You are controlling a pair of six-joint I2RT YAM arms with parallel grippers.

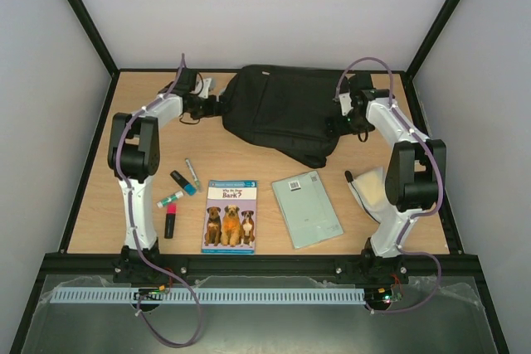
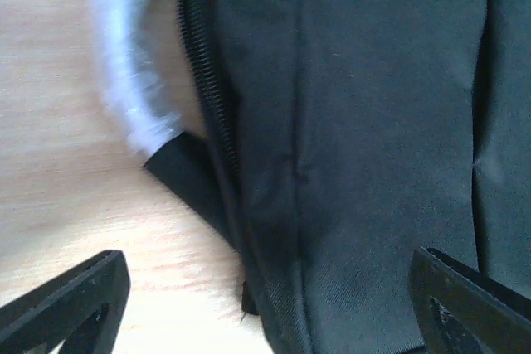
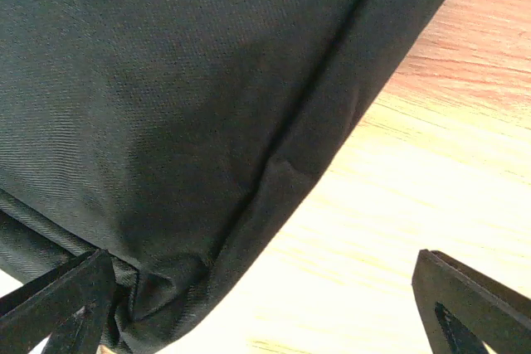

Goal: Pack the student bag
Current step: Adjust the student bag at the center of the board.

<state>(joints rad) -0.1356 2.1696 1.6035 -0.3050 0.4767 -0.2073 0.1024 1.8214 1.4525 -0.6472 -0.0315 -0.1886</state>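
At the far middle of the light wooden table (image 1: pixel 274 167): large black fabric backpack (image 1: pixel 286 109), lying flat, flanked by both arms. Left pincer (image 2: pixel 267 264) spread wide over the bag's zip edge, just beside the silver-grey handle loop (image 2: pixel 124 64), pinching nothing. Right pincer (image 3: pixel 264 259) likewise spread wide, straddling a rounded corner of the same bag, gripping nothing.

Likely trouble from here: closing on loose cloth rather than on the black zip line (image 2: pixel 206 80), then dragging the whole bag across the wood instead of opening it. Cause: limp fabric, no firm edge, zip pull nowhere visible. Also possible: catching the handle loop by mistake, so close to the zip. Also: a one-sided tug sliding the bag toward the items on the near half.

Containers: backpack apparently zipped along the visible stretch, nothing seen inside, contents impossible to tell. Near the right arm, translucent plastic pouch (image 1: pixel 369 188) with something pale within, partly hidden, not identifiable.

Outside the bag, on the near half of the table: paperback with three dogs on the cover (image 1: pixel 230 215), pale green thin booklet (image 1: pixel 308 209), red marker (image 1: pixel 170 221), green-and-white highlighter (image 1: pixel 170 199), black-and-teal marker (image 1: pixel 183 182), slim grey pen (image 1: pixel 192 173). None packed yet, by the look of it.
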